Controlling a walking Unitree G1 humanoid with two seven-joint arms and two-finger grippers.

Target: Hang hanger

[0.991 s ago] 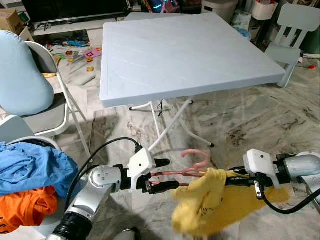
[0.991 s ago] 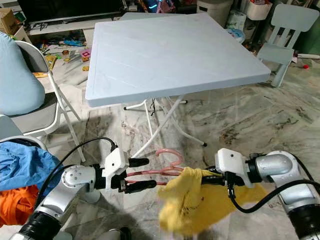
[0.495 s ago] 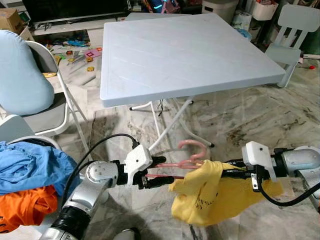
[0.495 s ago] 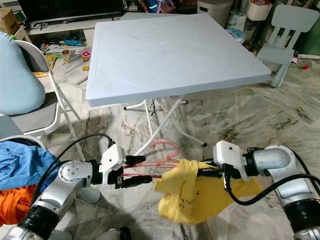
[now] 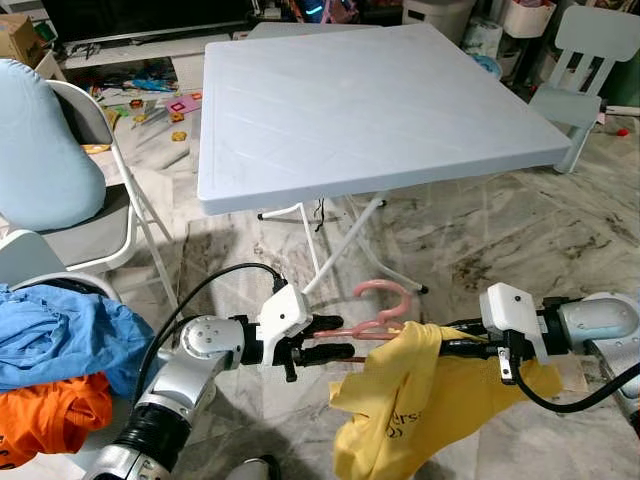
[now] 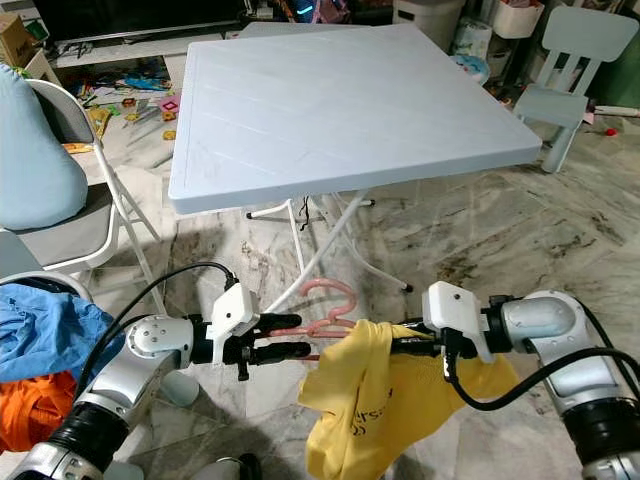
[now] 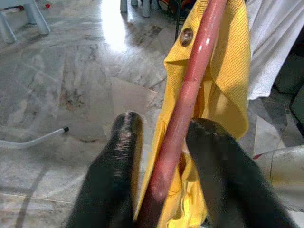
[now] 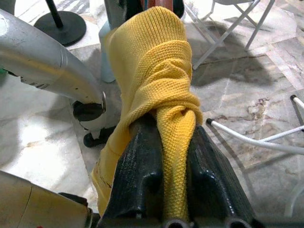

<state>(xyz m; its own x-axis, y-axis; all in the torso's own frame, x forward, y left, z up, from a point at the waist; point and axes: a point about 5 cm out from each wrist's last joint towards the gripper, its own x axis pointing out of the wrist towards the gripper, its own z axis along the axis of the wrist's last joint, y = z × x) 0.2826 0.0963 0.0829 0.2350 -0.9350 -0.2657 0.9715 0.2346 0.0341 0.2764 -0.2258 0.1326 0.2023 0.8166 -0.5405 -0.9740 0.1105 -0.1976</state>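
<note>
Both my arms are extended forward at low level, forearms roughly horizontal and angled toward each other, above the marble floor (image 5: 500, 240) in front of the folding surface (image 5: 370, 100).

My left tool (image 5: 335, 338) points toward my right side. Its two black fingers (image 7: 118, 156) are open around one arm of the pink hanger (image 5: 380, 305); in the left wrist view the pink bar (image 7: 190, 95) runs between both fingers and on into the yellow fabric. The hanger lies nearly level between my two tools, with its hook curving upward and toward the surface legs.

My right tool (image 5: 455, 345) points toward my left side, opposite the left tool. It is clenched on a bunched fold of the yellow shirt (image 5: 420, 410); the right wrist view shows the knit fabric (image 8: 161, 109) pinched between both fingers (image 8: 142, 166) and draped over their tips. The shirt covers the hanger end nearest my right tool and hangs down below both tools, clear of the floor as far as I can tell.

Open room: the floor directly ahead and to my right is bare marble. The near edge of the surface is above and beyond both tools, with its white crossed legs (image 5: 340, 245) just behind the hanger hook. On my left stand a grey folding chair (image 5: 110, 220) with a pale blue cushion (image 5: 40, 150), and nearer to me a pile of blue and orange clothes (image 5: 60, 360) close to my left elbow. A small pale chair (image 5: 585, 60) stands at the far right.
</note>
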